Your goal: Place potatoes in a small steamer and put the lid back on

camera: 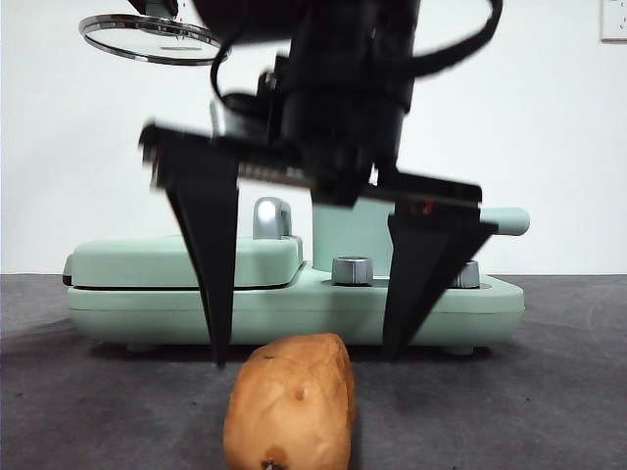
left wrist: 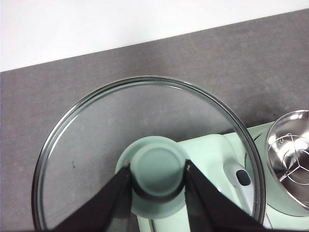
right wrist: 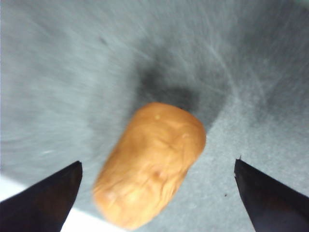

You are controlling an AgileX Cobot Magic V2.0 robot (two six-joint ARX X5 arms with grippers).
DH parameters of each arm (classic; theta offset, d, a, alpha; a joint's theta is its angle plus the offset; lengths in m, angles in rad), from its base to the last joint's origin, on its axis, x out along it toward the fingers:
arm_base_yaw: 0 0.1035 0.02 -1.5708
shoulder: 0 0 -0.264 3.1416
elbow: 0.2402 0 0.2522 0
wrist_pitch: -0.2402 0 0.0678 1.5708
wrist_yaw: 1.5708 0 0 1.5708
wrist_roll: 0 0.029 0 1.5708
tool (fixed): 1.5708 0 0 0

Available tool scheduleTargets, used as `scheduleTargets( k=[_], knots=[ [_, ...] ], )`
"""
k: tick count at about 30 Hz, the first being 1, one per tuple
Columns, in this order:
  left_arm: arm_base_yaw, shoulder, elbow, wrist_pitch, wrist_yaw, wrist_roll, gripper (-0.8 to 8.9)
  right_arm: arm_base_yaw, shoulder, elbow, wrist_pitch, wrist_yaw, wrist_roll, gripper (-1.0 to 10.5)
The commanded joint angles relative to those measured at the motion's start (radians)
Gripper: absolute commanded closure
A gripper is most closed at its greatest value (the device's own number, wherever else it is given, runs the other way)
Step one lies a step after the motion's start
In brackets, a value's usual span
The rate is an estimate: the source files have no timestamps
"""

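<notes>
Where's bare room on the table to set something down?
Bare grey tabletop lies on either side of the potato, in front of the green appliance. Over the potato is crowded by the open right pincer. The left pincer holds the lid aloft.

The right gripper (camera: 306, 357) has two matte black, wedge-shaped jaws tapering to narrow tips. Above them sits a bulky black housing (camera: 343, 88) with looping black cables (camera: 460, 49).

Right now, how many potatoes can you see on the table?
1. The potato lies on the gray table in front of the green appliance, under the open right gripper. Others could be hidden behind the arm.
</notes>
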Motion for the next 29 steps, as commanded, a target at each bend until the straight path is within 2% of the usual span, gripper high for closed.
scheduleTargets(
  k=[1,8,12,19,25,29],
  knots=[
    [-0.002,-0.008,0.040,0.031,-0.003,0.010,8.08,0.022,0.039,0.016,0.006,0.004,0.001,4.7],
    [-0.002,-0.008,0.040,0.033,-0.003,0.010,8.08,0.028,0.064,0.016,0.031,0.001,-0.002,6.6],
    [-0.002,-0.008,0.040,0.031,-0.003,0.010,8.08,0.028,0.069,0.016,0.031,-0.055,-0.009,7.9],
    [-0.002,-0.008,0.040,0.026,-0.003,0.010,8.08,0.018,0.067,0.061,-0.020,-0.063,-0.024,8.0],
    [0.002,-0.008,0.040,0.026,-0.003,0.011,8.08,-0.026,0.063,0.245,-0.193,-0.011,-0.112,8.0],
    [0.005,-0.008,0.040,0.026,-0.003,0.011,8.08,-0.093,0.063,0.403,-0.266,0.039,-0.183,8.0]
  ],
)
